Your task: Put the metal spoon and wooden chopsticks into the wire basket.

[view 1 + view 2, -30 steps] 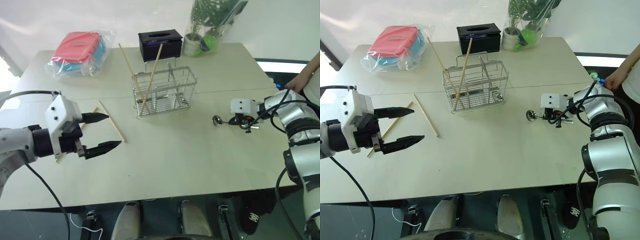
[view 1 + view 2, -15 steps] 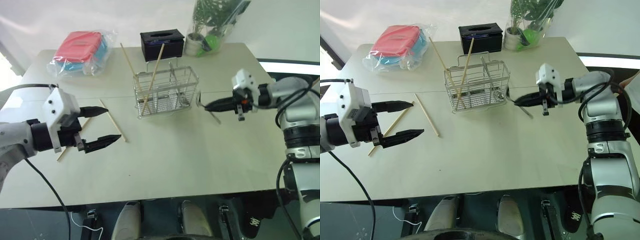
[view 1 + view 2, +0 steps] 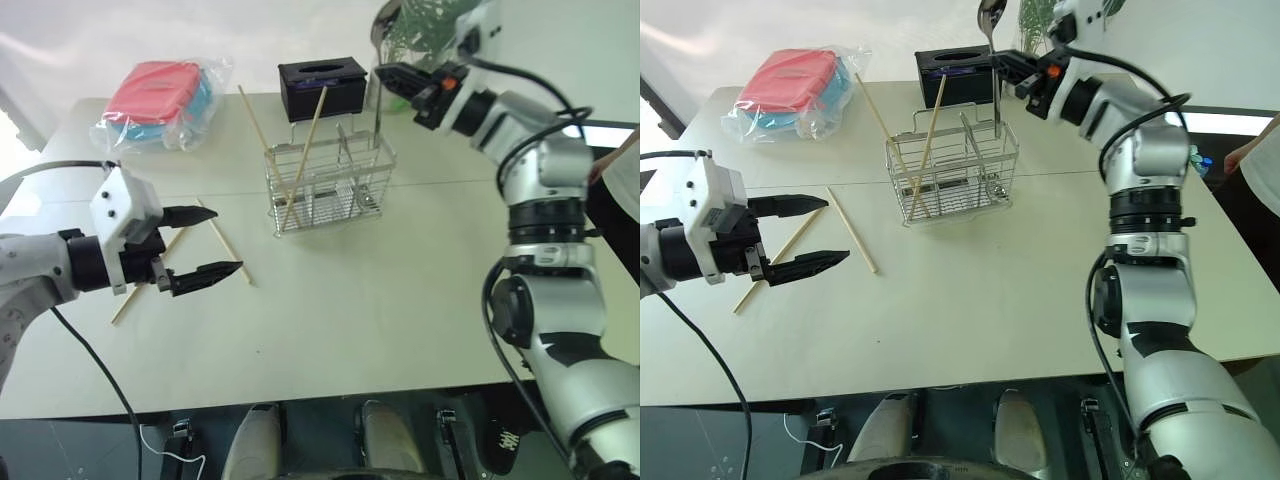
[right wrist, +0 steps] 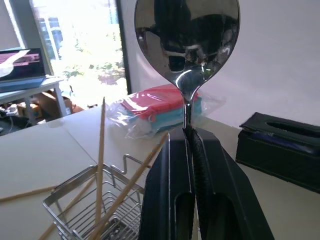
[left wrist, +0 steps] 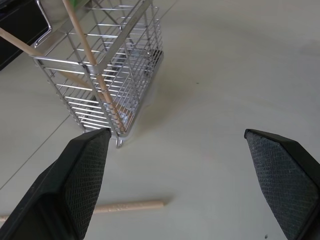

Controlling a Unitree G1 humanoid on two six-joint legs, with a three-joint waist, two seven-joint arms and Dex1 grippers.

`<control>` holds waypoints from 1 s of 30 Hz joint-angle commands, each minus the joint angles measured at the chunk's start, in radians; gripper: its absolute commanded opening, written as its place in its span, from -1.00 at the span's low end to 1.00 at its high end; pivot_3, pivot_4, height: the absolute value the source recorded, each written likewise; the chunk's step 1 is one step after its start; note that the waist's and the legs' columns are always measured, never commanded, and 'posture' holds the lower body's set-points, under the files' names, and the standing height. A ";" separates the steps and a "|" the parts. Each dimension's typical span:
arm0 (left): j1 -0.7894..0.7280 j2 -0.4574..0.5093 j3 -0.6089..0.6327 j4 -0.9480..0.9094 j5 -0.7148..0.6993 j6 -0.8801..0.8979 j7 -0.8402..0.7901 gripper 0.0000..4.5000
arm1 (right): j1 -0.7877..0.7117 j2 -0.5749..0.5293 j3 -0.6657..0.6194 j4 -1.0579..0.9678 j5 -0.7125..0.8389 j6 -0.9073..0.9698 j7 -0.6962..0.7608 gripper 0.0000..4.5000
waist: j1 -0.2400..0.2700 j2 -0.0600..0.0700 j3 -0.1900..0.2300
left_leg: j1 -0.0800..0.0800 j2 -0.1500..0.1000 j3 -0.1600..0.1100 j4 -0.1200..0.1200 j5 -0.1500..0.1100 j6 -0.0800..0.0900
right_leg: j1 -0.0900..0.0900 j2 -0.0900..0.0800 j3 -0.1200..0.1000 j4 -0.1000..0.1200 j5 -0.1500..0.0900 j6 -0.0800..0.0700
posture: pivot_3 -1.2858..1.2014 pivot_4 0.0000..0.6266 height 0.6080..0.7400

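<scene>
Wire basket at table centre, two wooden chopsticks leaning inside, two more flat on table to its left. Left gripper spread wide, empty. Right gripper clamped on metal spoon, bowl up, above basket.

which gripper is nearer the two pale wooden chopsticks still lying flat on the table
Left. The open left gripper hovers right beside the two pale wooden chopsticks lying on the table. The right gripper, shut on the shiny metal spoon, is raised above the silver wire basket, farther away.
</scene>
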State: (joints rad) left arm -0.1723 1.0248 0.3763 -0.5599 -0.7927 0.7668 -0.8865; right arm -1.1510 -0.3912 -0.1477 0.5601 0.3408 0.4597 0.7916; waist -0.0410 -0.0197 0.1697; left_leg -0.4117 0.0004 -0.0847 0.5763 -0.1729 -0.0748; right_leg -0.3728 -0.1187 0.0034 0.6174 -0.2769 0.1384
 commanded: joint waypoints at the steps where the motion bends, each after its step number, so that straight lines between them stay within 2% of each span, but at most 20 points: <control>1: -0.014 0.010 0.020 -0.013 0.006 -0.019 0.003 1.00 | 0.004 0.021 0.000 0.037 -0.033 -0.107 -0.050 -0.98 | 0.000 0.000 0.000 | 0.000 0.000 0.000 0.000 0.000 0.000 | 0.000 0.000 0.000 0.000 0.000 0.000 | 0.03 -0.52 0.54; 7: -0.008 0.018 0.051 -0.020 -0.007 -0.008 0.012 1.00 | 0.074 0.050 0.025 0.045 -0.059 -0.156 -0.069 -0.98 | -0.003 0.000 0.000 | 0.000 0.000 0.000 0.000 0.000 0.000 | 0.000 0.000 0.000 0.000 0.000 0.000 | 0.03 -0.52 0.54; 11: -0.014 0.020 0.055 -0.019 -0.012 -0.004 0.018 1.00 | 0.089 0.062 0.025 0.042 -0.060 -0.143 -0.094 -0.42 | -0.003 0.000 0.000 | 0.000 0.000 0.000 0.000 0.000 0.000 | 0.000 0.000 0.000 0.001 0.000 0.000 | 0.03 -0.52 0.54; 16: -0.021 0.022 0.052 -0.012 -0.009 -0.006 0.020 1.00 | 0.084 0.057 0.029 0.011 -0.066 -0.139 -0.121 0.67 | -0.003 0.000 0.000 | 0.000 0.000 0.000 0.000 0.000 0.000 | 0.000 0.000 0.000 0.001 0.000 0.000 | 0.03 -0.52 0.54; 20: -0.034 0.026 0.054 0.003 -0.006 -0.005 0.027 1.00 | 0.051 0.016 0.012 -0.070 -0.032 -0.110 -0.094 0.67 | -0.001 0.000 0.000 | 0.000 0.000 0.000 0.000 0.000 0.000 | 0.000 0.000 0.000 0.001 0.000 0.000 | 0.03 -0.52 0.54; 22: -0.036 0.031 0.063 0.017 0.001 -0.006 0.025 1.00 | 0.027 -0.031 0.000 -0.174 0.026 -0.031 -0.034 0.67 | 0.000 0.001 0.001 | 0.000 0.000 0.000 0.000 0.000 0.000 | 0.000 0.000 0.000 0.001 0.000 0.000 | 0.03 -0.52 0.54; 25: -0.044 0.036 0.081 0.059 0.015 -0.006 0.032 1.00 | 0.026 -0.140 -0.025 -0.372 0.196 0.158 0.126 0.67 | 0.003 0.002 0.002 | 0.000 0.000 0.000 0.000 0.000 0.000 | 0.000 0.000 0.000 0.001 0.000 0.000 | 0.03 -0.52 0.54; 28: -0.063 0.029 0.099 0.130 0.032 -0.004 0.059 1.00 | 0.098 -0.271 -0.019 -0.547 0.311 0.276 0.273 0.67 | 0.004 0.000 0.001 | 0.000 0.000 -0.001 -0.001 -0.001 0.002 | 0.000 0.000 0.000 0.001 -0.001 0.001 | 0.03 -0.52 0.54; 30: -0.075 0.033 0.091 0.191 0.069 -0.007 0.083 1.00 | 0.195 -0.356 0.005 -0.655 0.328 0.294 0.345 0.67 | 0.005 -0.002 -0.001 | 0.001 0.000 -0.001 -0.001 -0.001 0.002 | 0.000 0.000 0.000 0.000 -0.003 -0.001 | 0.03 -0.52 0.54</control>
State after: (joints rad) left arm -0.2251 1.0425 0.4362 -0.4058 -0.7606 0.7712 -0.8269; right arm -1.0175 -0.7096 -0.1544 -0.0069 0.6327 0.7272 1.0710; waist -0.0359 -0.0219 0.1690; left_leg -0.4105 0.0008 -0.0853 0.5756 -0.1745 -0.0725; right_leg -0.3721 -0.1184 0.0029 0.6176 -0.2797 0.1372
